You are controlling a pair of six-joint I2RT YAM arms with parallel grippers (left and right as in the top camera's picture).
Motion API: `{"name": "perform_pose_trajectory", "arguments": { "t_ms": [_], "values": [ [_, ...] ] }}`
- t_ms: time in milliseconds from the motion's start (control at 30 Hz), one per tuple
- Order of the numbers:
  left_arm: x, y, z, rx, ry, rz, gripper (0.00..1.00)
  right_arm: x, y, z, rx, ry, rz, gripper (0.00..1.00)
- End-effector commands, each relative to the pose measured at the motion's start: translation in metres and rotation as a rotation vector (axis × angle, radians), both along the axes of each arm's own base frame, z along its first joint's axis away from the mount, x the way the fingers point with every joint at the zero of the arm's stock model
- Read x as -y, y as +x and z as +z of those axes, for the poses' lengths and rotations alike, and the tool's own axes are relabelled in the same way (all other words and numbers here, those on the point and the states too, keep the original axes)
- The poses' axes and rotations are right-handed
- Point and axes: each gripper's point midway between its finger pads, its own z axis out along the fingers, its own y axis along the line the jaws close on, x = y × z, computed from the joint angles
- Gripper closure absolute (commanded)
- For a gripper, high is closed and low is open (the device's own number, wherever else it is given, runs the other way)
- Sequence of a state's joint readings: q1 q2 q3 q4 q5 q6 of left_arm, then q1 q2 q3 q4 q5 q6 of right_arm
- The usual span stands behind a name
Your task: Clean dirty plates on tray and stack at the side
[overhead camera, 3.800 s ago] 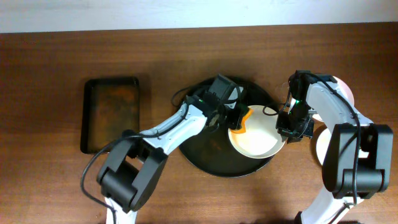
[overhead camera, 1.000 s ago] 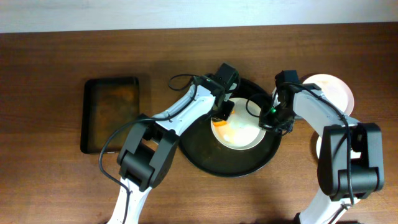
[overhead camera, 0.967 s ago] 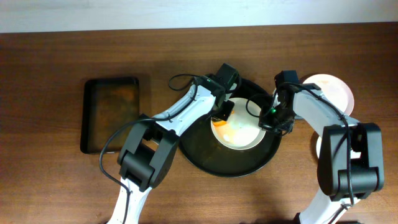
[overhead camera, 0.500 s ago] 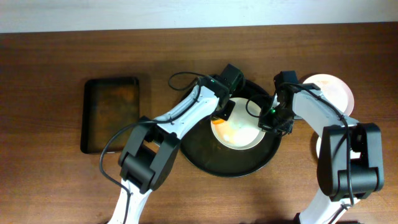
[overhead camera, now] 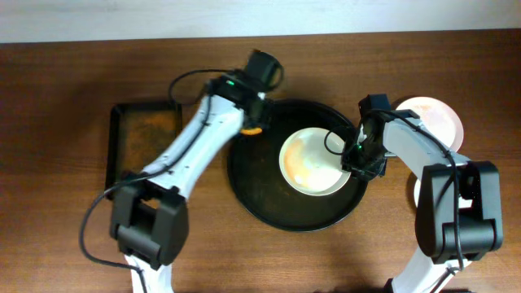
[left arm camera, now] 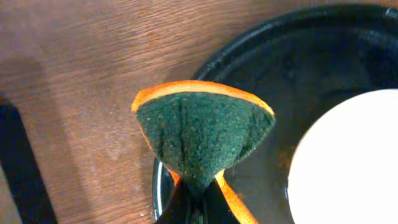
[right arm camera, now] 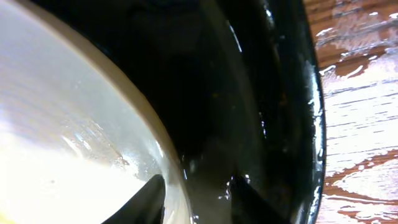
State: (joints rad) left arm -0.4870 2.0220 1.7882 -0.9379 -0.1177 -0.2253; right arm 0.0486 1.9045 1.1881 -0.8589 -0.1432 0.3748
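A white plate (overhead camera: 313, 160) with a faint orange smear lies in the round black tray (overhead camera: 269, 203). My left gripper (overhead camera: 254, 122) is shut on a folded green and orange sponge (overhead camera: 255, 129) and holds it over the tray's left rim, off the plate. In the left wrist view the sponge (left arm camera: 202, 127) sticks up from the gripper (left arm camera: 199, 202), with the tray (left arm camera: 298, 50) and plate edge (left arm camera: 348, 162) to the right. My right gripper (overhead camera: 358, 163) straddles the plate's right rim. In the right wrist view one finger (right arm camera: 152, 193) lies on the plate (right arm camera: 62, 124) and the other over the tray (right arm camera: 273, 93).
A second white plate (overhead camera: 435, 118) lies on the table right of the tray. Another white plate (overhead camera: 419, 191) shows partly behind my right arm. A dark rusty rectangular tray (overhead camera: 146, 150) lies at the left. The wood beside the tray is wet in the right wrist view.
My left gripper has lifted the sponge off the plate and moved up and left to the tray's left rim. The right gripper and the plate have moved left.
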Motion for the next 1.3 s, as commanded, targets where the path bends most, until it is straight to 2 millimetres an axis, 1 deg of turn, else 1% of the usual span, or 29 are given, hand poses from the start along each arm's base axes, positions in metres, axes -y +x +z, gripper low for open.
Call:
{"name": "perform_pose_trajectory", "arguments": {
  "t_ms": [0,33,67,100,133,200,233,267,300,367,467,533,633,667,700,767,867,900,1000,1033,1100,1267],
  "values": [
    [-0.012,0.002,0.022,-0.022,-0.12,0.031,0.99,0.018,-0.006,-0.012,-0.022,-0.088,-0.019,0.69],
    [-0.018,0.003,0.021,-0.029,-0.117,0.042,0.99,0.018,-0.005,-0.012,-0.021,-0.087,-0.019,0.72],
    [-0.023,0.002,0.02,-0.038,-0.112,0.053,0.99,0.015,-0.004,-0.012,-0.016,-0.072,-0.019,0.81],
    [-0.023,0.002,0.02,-0.038,-0.112,0.053,1.0,0.011,-0.005,-0.011,-0.017,-0.058,-0.013,0.94],
    [-0.023,0.002,0.02,-0.038,-0.112,0.053,0.99,0.009,-0.006,-0.011,-0.021,-0.058,-0.007,0.96],
    [-0.023,0.002,0.02,-0.04,-0.111,0.053,0.99,0.007,-0.007,-0.011,-0.023,-0.062,0.001,0.96],
    [-0.023,0.001,0.019,-0.043,-0.11,0.053,1.0,0.013,-0.005,-0.006,-0.014,-0.089,0.001,0.96],
    [-0.024,0.001,0.019,-0.045,-0.108,0.053,0.99,0.023,0.0,0.004,0.019,-0.14,-0.003,0.96],
    [-0.024,0.0,0.019,-0.046,-0.108,0.053,0.99,0.031,0.008,0.019,0.07,-0.19,0.006,0.96],
    [-0.024,0.001,0.019,-0.045,-0.109,0.053,1.0,0.043,0.023,0.06,0.199,-0.263,0.046,0.96],
    [-0.024,0.001,0.019,-0.045,-0.109,0.053,0.99,0.058,0.026,0.101,0.311,-0.356,0.059,0.96],
    [-0.024,0.001,0.019,-0.045,-0.108,0.053,1.0,0.068,0.023,0.115,0.336,-0.418,0.051,0.96],
    [-0.024,0.001,0.019,-0.045,-0.109,0.053,1.0,0.094,0.013,0.134,0.326,-0.617,0.044,0.96],
    [-0.024,0.001,0.019,-0.044,-0.109,0.053,0.99,0.096,0.013,0.139,0.333,-0.661,0.048,0.96],
    [-0.024,0.001,0.019,-0.044,-0.109,0.053,1.0,0.097,0.014,0.145,0.343,-0.7,0.054,0.96],
    [-0.024,0.001,0.019,-0.044,-0.109,0.053,0.99,0.092,0.016,0.16,0.383,-0.774,0.078,0.96],
    [-0.023,0.001,0.019,-0.044,-0.109,0.053,0.99,0.08,0.016,0.188,0.467,-0.889,0.104,0.96],
    [-0.023,0.001,0.019,-0.042,-0.11,0.053,0.99,0.073,0.015,0.202,0.51,-0.927,0.115,0.96],
    [-0.023,0.001,0.02,-0.041,-0.11,0.053,0.99,0.061,0.013,0.225,0.596,-0.971,0.121,0.96],
    [-0.023,0.001,0.02,-0.041,-0.11,0.053,1.0,0.06,0.013,0.231,0.614,-0.994,0.117,0.96],
    [-0.023,0.001,0.02,-0.041,-0.11,0.053,0.99,0.062,0.012,0.239,0.63,-1.03,0.103,0.96],
    [-0.023,0.001,0.02,-0.041,-0.11,0.053,0.99,0.063,0.013,0.242,0.641,-1.038,0.092,0.96]
  ]
}}
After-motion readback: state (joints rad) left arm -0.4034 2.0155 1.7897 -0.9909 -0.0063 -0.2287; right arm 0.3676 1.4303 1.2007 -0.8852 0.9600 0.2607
